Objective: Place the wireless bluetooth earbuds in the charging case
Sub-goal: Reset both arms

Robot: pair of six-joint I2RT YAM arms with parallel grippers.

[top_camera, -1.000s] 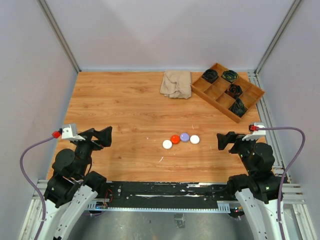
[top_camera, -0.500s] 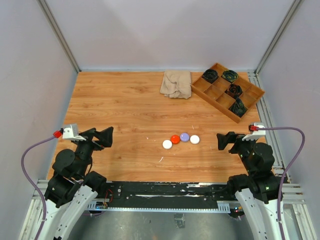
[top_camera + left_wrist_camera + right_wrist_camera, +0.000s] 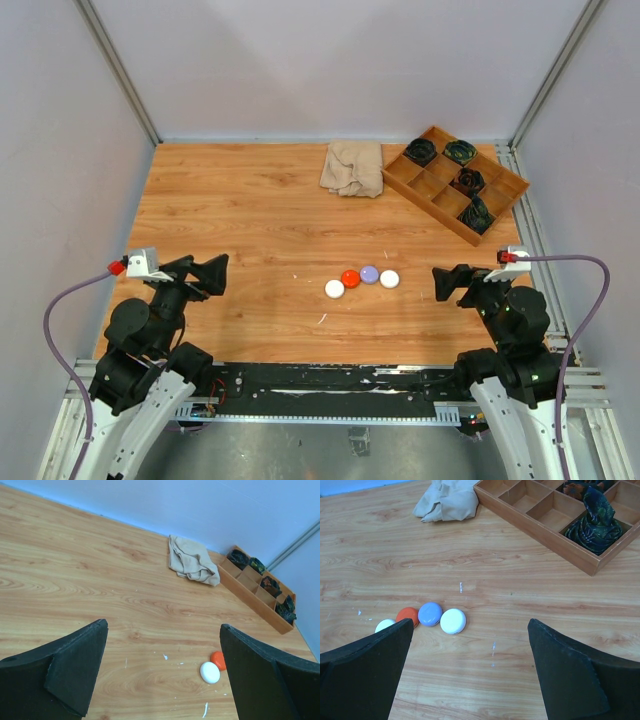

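I see no loose earbuds, only tiny pale marks on the bench: one just beyond the row of round cases, one nearer than it, one off to its left. The cases sit in a close row at mid-bench, white, orange, pale purple, white, and all look closed. Further back lie a crumpled cloth and a wooden tray with dark bundles in some compartments.

Against the picture from a second ago, my left tool has crept a little toward the row, and my right tool has shifted barely at all. The cases have not moved. Both tools stand wide, holding nothing, well apart from the row on either side. I judge this the very start of the approach: nothing picked, no case opened, so the whole job is ahead
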